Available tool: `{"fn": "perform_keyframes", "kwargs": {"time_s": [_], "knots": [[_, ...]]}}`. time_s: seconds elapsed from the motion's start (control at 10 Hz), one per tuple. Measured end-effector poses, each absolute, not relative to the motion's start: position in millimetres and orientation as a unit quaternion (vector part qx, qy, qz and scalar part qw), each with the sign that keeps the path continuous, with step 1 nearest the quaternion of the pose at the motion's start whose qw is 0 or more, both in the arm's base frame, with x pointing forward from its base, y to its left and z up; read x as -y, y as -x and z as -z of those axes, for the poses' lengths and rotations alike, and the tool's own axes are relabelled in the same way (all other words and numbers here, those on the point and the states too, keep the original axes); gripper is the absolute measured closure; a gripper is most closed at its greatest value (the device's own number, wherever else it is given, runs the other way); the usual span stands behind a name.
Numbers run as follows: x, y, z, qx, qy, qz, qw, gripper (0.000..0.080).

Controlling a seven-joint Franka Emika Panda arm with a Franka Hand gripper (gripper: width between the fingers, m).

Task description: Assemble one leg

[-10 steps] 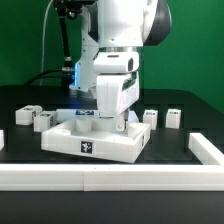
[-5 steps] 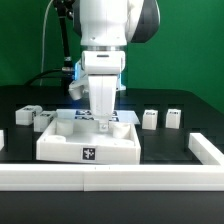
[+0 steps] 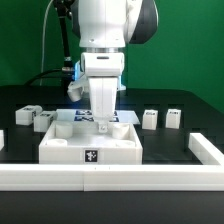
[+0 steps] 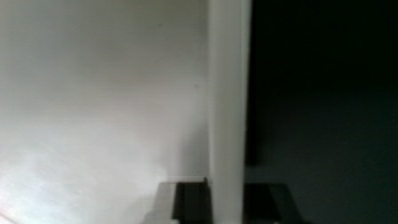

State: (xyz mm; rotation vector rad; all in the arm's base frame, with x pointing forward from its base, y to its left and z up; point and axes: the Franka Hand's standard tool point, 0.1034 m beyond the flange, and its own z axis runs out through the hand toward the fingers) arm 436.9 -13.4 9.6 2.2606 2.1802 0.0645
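Plain green wall point(image 3: 195, 40) behind; black table point(image 3: 168, 150); white rail point(image 3: 150, 178) along its front.

No words, brands or numbers legible; only black-and-white fiducial marks: a tag point(image 3: 90, 155) on the tabletop's point(image 3: 60, 148) front wall; others, too small to make out, on a leg point(image 3: 150, 119) and neighbouring blocks point(image 3: 174, 118) on the surface point(image 3: 180, 142).

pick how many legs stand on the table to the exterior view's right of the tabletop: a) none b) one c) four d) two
d: one leg and a second leg stand there side by side, apart from each other, past the right edge of the tabletop.
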Motion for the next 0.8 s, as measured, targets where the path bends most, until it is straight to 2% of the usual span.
{"fn": "perform_keyframes", "kwargs": {"time_s": [0.3, 0.8], "knots": [[-27.0, -443.4, -9.6, -0.720, -0.693, -0.023, -0.003, 0.0738], [-75.7, -485.0, -10.3, -0.714, -0.699, -0.036, -0.001, 0.0738]]}}
